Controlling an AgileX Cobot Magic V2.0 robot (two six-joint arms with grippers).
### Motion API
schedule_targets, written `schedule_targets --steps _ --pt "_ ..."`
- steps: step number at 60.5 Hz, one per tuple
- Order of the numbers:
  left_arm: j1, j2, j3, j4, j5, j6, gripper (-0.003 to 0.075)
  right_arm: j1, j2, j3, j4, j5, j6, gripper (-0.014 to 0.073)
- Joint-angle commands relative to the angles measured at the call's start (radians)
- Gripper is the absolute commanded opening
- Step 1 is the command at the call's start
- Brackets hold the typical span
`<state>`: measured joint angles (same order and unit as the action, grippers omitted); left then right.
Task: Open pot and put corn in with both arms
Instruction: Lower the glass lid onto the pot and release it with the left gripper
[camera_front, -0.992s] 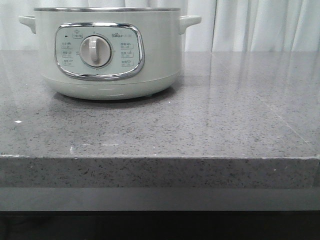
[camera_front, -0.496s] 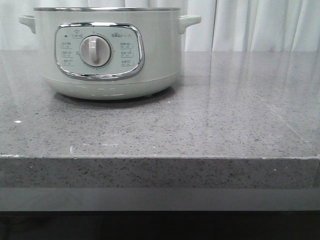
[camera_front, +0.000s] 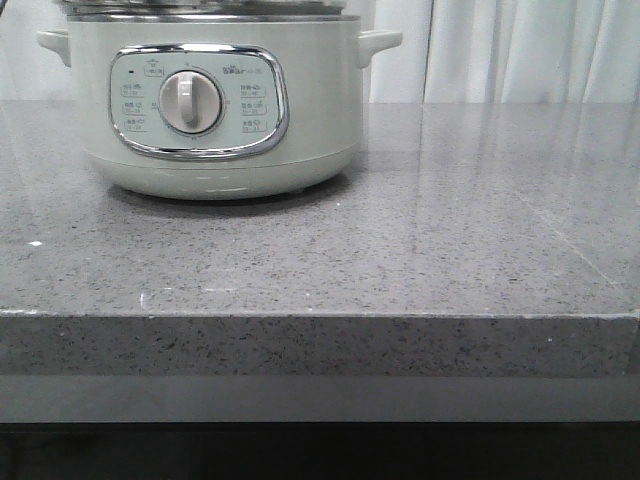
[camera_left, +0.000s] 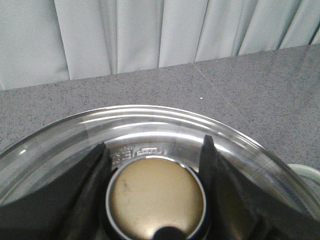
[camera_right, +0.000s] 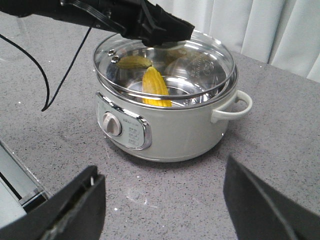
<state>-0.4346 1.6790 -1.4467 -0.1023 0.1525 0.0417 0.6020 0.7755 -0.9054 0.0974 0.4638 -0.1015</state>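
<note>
The pale grey-green pot (camera_front: 215, 110) stands at the back left of the table and also shows in the right wrist view (camera_right: 170, 135). The yellow corn (camera_right: 156, 87) lies inside it, seen through the glass lid (camera_right: 200, 65). My left gripper (camera_left: 155, 145) is shut on the lid's brass knob (camera_left: 156, 197) and holds the lid at the pot's rim; I cannot tell whether it rests there. The left gripper also shows in the right wrist view (camera_right: 165, 30). The lid's edge shows at the top of the front view (camera_front: 200, 8). My right gripper (camera_right: 162, 167) is open and empty over the table in front of the pot.
The grey speckled countertop (camera_front: 450, 230) stretches to the right of the pot, and its front edge (camera_front: 320, 315) runs across the front view. White curtains (camera_front: 500, 50) hang behind. A black cable (camera_right: 65, 75) hangs from the left arm beside the pot.
The lid's metal rim and glass have come down into the front view above the pot's rim, where only the bare rim showed before. The pot has not moved.
</note>
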Motion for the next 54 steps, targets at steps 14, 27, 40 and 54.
schedule_targets --steps 14,27,40,54 --pt "-0.035 -0.042 -0.050 0.000 -0.144 -0.001 0.0240 -0.001 -0.004 -0.026 0.007 -0.066 0.000 0.0519" --pt "-0.035 -0.042 -0.050 0.004 -0.126 -0.001 0.0240 -0.001 -0.004 -0.026 0.007 -0.066 0.000 0.0519" --pt "-0.034 -0.042 -0.050 0.023 -0.079 -0.001 0.0240 -0.001 -0.004 -0.026 0.007 -0.066 0.000 0.0519" --pt "-0.024 -0.042 -0.050 0.023 -0.041 -0.001 0.0240 -0.001 -0.004 -0.026 0.007 -0.066 0.000 0.0519"
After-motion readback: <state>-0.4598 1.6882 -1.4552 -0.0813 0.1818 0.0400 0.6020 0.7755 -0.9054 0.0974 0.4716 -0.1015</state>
